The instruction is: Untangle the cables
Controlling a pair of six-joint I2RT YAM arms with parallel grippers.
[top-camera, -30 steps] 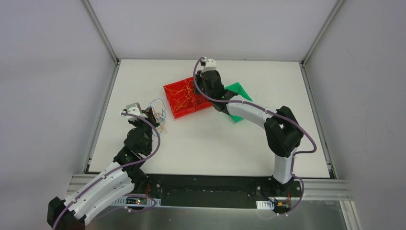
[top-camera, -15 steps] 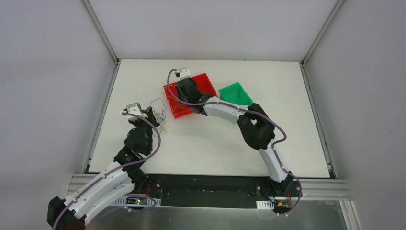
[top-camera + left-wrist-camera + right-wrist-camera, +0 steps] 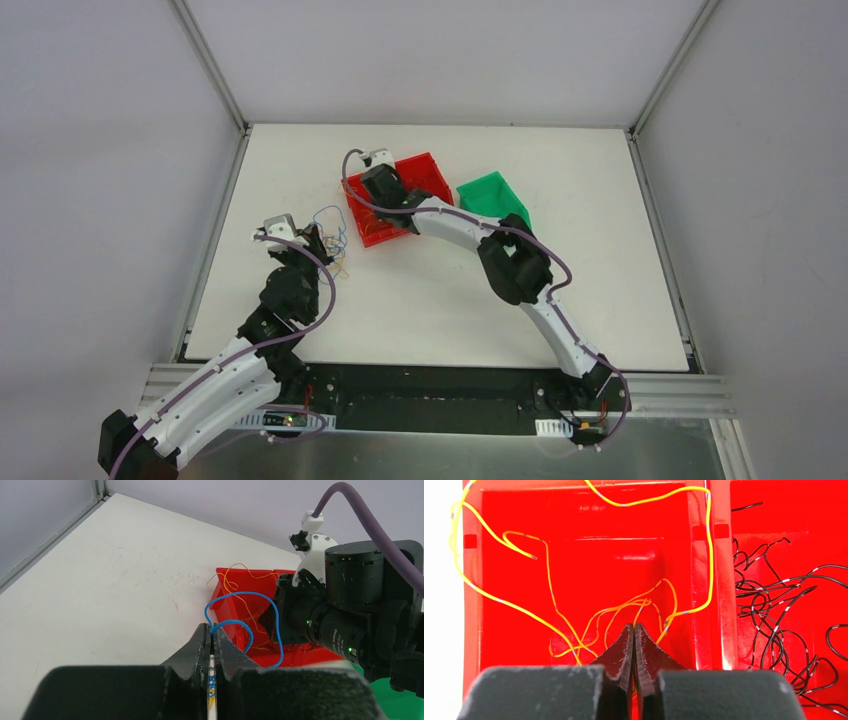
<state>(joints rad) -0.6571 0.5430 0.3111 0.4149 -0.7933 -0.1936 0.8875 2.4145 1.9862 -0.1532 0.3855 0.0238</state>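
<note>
View from above: a white table [image 3: 440, 290] with two robot arms reaching in from the near edge. The cables [image 3: 340, 262] are a small, loose clump of hair-thin wires on the left part of the table. The clump's long axis runs from near to far, with orange strands at the near end and blue loops at the far end. It lies just beside the left gripper [image 3: 322, 240].

Left wrist view: the left gripper [image 3: 211, 630] has its fingers pressed together on a blue wire [image 3: 276, 630]. The wire rises from the fingertips and arcs up and to the right in two loops, the larger one reaching towards a red bin [image 3: 223, 600]. A thin yellow-and-blue strand also runs down the slit between the fingers.

The right arm stretches across to the far middle of the table. Its gripper [image 3: 372, 195] hangs over the red bin [image 3: 372, 234]. A second red bin [image 3: 432, 172] stands against that bin's right side, and a green bin [image 3: 492, 196] stands near, further right.

Right wrist view: the right gripper [image 3: 634, 629] has its fingers closed tip to tip, low inside the red bin [image 3: 624, 570]. Yellow wires [image 3: 499, 597] sprawl over the bin floor. The longest sweeps from the far left corner diagonally down towards the fingertips, and another arcs along the far wall and down the right side. Several strands meet just at the tips, but whether any is pinched cannot be told. Dark wires [image 3: 774, 625] lie curled in the second red bin [image 3: 774, 520].
</note>
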